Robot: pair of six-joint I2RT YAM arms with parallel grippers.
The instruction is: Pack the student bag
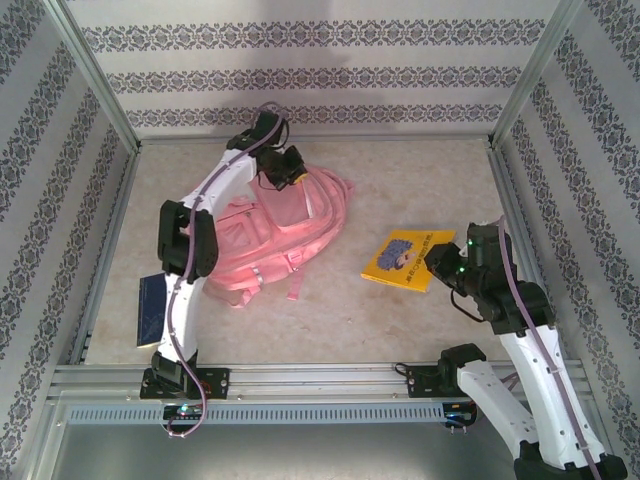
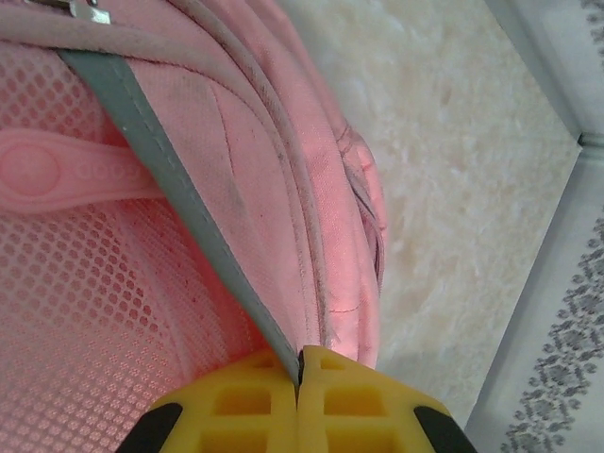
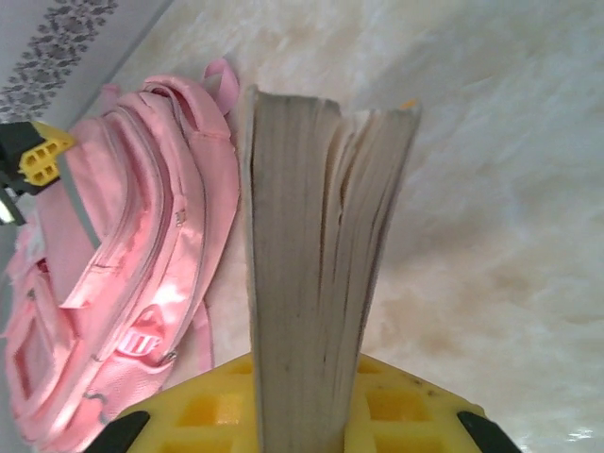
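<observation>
1. The backpack (image 1: 290,235) lies flat in the left half of the surface (image 1: 420,180), toward the far edge, with its front pockets facing up. Its long axis slants from the far middle toward the near left corner.
2. The left end effector (image 1: 283,172) sits at the bag's far end, clenched. In the left wrist view its yellow fingers (image 2: 236,406) meet, and a grey trim strip and the seam beside it run straight into the line between them. We judge that it pinches the bag's edge there.
3. The right end effector (image 1: 440,262) grasps the yellow book (image 1: 405,258) by its right side. The right wrist view shows the page block standing between the fingers.
4. The coming move turns on one relation. From the held book, the backpack lies to the left and a little farther back, well apart, with bare surface between them. The left arm is the nearer one and already touches the bag, so the right arm has to cross.
5. We judge the book should travel left toward the pinched far end, with its long side lined up along the bag's slant. We cannot tell whether any pocket is unzipped.
6. A blue notebook (image 1: 152,308) lies at the left edge, near the bag's lower end and just beside the left arm.
</observation>
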